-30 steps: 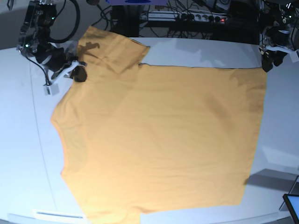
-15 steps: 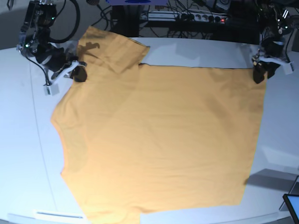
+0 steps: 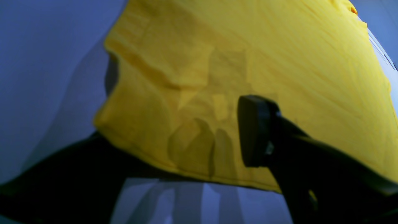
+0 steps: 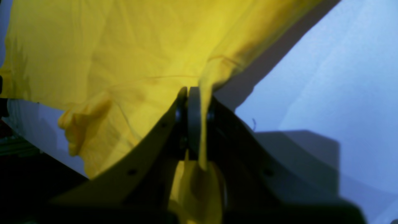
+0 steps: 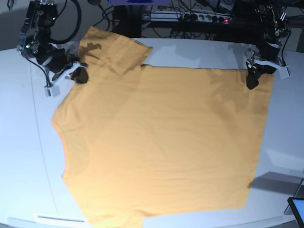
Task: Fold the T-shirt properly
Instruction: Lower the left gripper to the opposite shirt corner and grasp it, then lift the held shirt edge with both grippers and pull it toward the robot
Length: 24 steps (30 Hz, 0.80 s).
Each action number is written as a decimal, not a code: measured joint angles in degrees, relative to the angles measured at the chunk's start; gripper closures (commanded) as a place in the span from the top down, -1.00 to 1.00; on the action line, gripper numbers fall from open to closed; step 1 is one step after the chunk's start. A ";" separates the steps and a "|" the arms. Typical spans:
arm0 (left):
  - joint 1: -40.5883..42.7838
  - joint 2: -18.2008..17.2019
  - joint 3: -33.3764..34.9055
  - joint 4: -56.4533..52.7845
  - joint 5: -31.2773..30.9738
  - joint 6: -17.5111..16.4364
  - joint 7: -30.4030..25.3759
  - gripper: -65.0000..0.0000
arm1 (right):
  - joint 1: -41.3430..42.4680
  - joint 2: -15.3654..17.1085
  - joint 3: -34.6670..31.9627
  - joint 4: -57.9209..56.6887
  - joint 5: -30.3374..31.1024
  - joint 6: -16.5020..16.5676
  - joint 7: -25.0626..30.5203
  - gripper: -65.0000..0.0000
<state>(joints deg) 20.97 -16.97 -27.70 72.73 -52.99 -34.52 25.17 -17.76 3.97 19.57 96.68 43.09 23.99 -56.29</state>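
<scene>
The orange-yellow T-shirt [image 5: 161, 137] lies spread flat on the white table [image 5: 28, 142], one sleeve pointing to the back. My right gripper [image 5: 80, 73] is at the shirt's back left, shut on a pinched ridge of cloth [image 4: 203, 93] near the shoulder. My left gripper [image 5: 251, 80] hovers at the shirt's back right corner. In the left wrist view its jaws stand apart with the hem corner [image 3: 130, 130] between them: one dark finger [image 3: 256, 130] above the cloth, the other low at the left edge.
Cables and a power strip [image 5: 204, 18] run along the back behind the table. A dark screen corner [image 5: 297, 209] shows at the front right. A pale strip [image 5: 59, 218] lies by the table's front left edge.
My left gripper has moved in from the back right to hover over the shirt's back right corner. The right gripper and the shirt have stayed put.
</scene>
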 measured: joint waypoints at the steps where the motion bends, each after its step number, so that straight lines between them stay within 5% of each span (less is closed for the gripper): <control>1: 0.00 0.15 0.00 0.00 0.11 0.00 0.42 -0.26 | 0.00 0.00 0.00 0.00 0.00 0.00 0.00 -1.00; 4: 0.04 0.52 0.00 -0.13 0.20 0.07 1.62 -0.94 | 0.00 0.00 0.00 0.00 0.00 0.00 0.00 -1.00; 5: 0.11 0.61 0.00 -0.20 0.22 0.13 1.84 -1.00 | 0.00 0.00 0.00 0.00 0.00 0.00 0.00 -1.00; 24: 3.39 1.01 0.20 4.00 0.72 0.13 3.37 -1.00 | -0.04 1.03 4.17 0.02 0.15 0.04 0.00 -1.00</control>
<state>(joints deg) 24.36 -15.97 -27.51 76.73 -52.27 -34.39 28.53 -17.80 4.99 23.75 96.71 43.24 24.03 -56.29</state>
